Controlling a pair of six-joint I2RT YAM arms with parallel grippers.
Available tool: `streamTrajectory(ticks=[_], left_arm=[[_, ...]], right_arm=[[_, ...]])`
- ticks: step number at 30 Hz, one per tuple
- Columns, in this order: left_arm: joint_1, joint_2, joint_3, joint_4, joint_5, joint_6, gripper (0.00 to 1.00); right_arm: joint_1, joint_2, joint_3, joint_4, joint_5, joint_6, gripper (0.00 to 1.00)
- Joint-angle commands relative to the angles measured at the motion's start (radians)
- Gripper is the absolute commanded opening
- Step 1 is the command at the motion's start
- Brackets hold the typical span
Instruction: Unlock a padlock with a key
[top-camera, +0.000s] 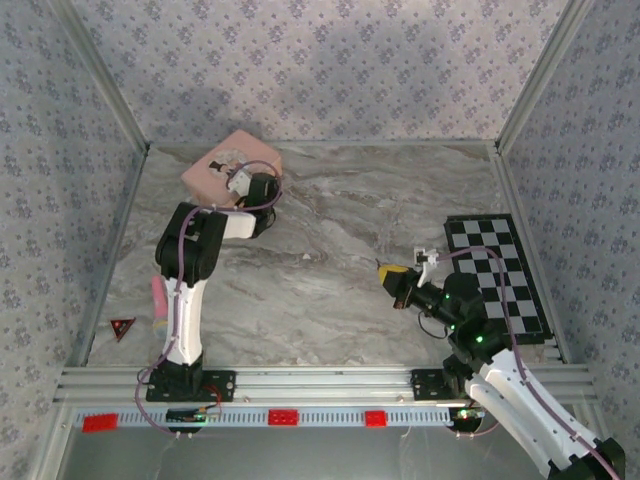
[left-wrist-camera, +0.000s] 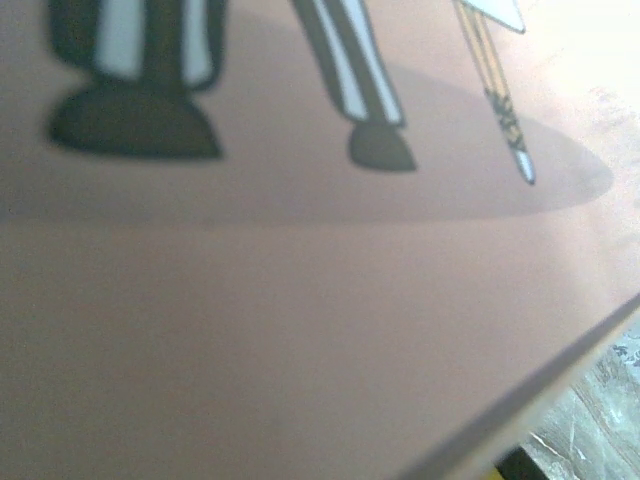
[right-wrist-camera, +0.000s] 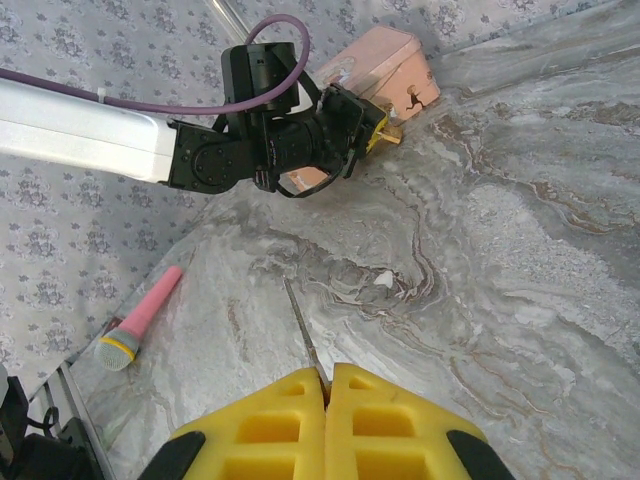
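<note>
1. The marble-patterned table (top-camera: 330, 250) is walled on three sides with floral wallpaper.
2. A black-and-white checkerboard mat (top-camera: 500, 270) lies flat along the table's right edge, just beside the right arm.
3. The pink box (top-camera: 225, 165) with a picture lid sits at the far left, turned at an angle. Its lid is down, so its inside is hidden.
4. The left gripper (right-wrist-camera: 368, 125) is right at the box's near side, and its wrist camera looks closely across the lid. Its fingers are nearly shut.
5. The right gripper (right-wrist-camera: 326, 395) hovers high over bare table near the mat, well apart from the box. Its yellow fingers are pressed together.
6. A pink toy microphone (right-wrist-camera: 140, 320) lies near the left wall.
7. A red triangle (top-camera: 122, 328) lies nearer the front-left corner.
8. The key (right-wrist-camera: 300, 320), a thin silvery shaft, sticks out from between the right gripper's clamped fingers, pointing toward the box.
9. The padlock (right-wrist-camera: 390, 133), a tiny brass piece, is at the box's front face, right at the left gripper's tips.
10. A white scrap (right-wrist-camera: 383, 279) lies on open marble between key and box.
</note>
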Motion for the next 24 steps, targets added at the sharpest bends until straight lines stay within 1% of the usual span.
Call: streamTrajectory(ticks=[1, 4, 7, 9, 14, 18, 20, 24], left_arm=[[0.008, 0.005, -0.017, -0.009, 0.013, 0.014, 0.07], [0.008, -0.023, -0.046, -0.009, 0.027, 0.027, 0.00], [0.008, -0.054, -0.091, 0.026, 0.056, 0.049, 0.00], [0.008, -0.078, -0.119, 0.034, 0.094, 0.076, 0.00], [0.008, -0.167, -0.222, 0.028, 0.221, 0.144, 0.00], [0.008, -0.251, -0.294, -0.026, 0.349, 0.220, 0.00], [0.008, -0.303, -0.338, -0.057, 0.415, 0.261, 0.00], [-0.004, -0.400, -0.401, -0.156, 0.508, 0.321, 0.00]], right_arm=[[-0.006, -0.007, 0.003, 0.000, -0.008, 0.017, 0.00], [-0.007, 0.003, 0.014, -0.005, -0.007, 0.017, 0.00], [-0.006, 0.021, 0.024, -0.012, -0.015, 0.019, 0.00], [-0.007, 0.036, 0.023, -0.015, -0.018, 0.024, 0.00], [-0.005, 0.108, 0.024, -0.027, -0.032, 0.053, 0.00], [0.010, 0.186, 0.032, -0.027, -0.039, 0.070, 0.00], [0.025, 0.227, 0.038, -0.040, -0.019, 0.075, 0.00], [0.062, 0.309, 0.044, -0.035, 0.012, 0.096, 0.00]])
